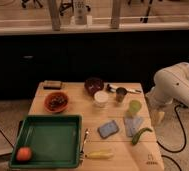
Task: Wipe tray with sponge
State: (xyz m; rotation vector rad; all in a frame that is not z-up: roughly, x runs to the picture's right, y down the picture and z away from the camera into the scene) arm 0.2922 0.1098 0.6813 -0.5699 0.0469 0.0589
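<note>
Gripper: the gripper (158,119) hangs off the right edge of the table (138,159), below the white arm (177,84), level with the cloth and well apart from both tray and sponge.
Gripper state: it cannot be told whether it is spread or pressed together.
Sponge: the blue sponge (108,129) lies flat on the bare wood, right of the tray and apart from it, turned slightly askew.
Tray: the green tray (52,120) fills the near-left corner of the table.
Inside the tray: an orange-red fruit (23,153) sits in the near-left corner; the rest of the floor shows plain green.
Between tray and sponge: a slim utensil (84,139) lies along the tray's right rim.
Just beside the sponge: a grey-blue cloth (133,125) on its right, and a green vegetable (141,135) at that cloth's near edge.
Between gripper and sponge: the cloth, the green vegetable and a pale green cup (134,107).
Near edge: a yellow item (100,154) lies in front of the sponge, close to the tray's near-right corner.
Behind the sponge: a white cup (101,99), a dark red bowl (94,85) and a metal cup (121,93) with a long utensil (130,90) by it.
Behind the tray: a red bowl (56,101) with dark contents, and a brown block (52,84) at the far-left corner.
</note>
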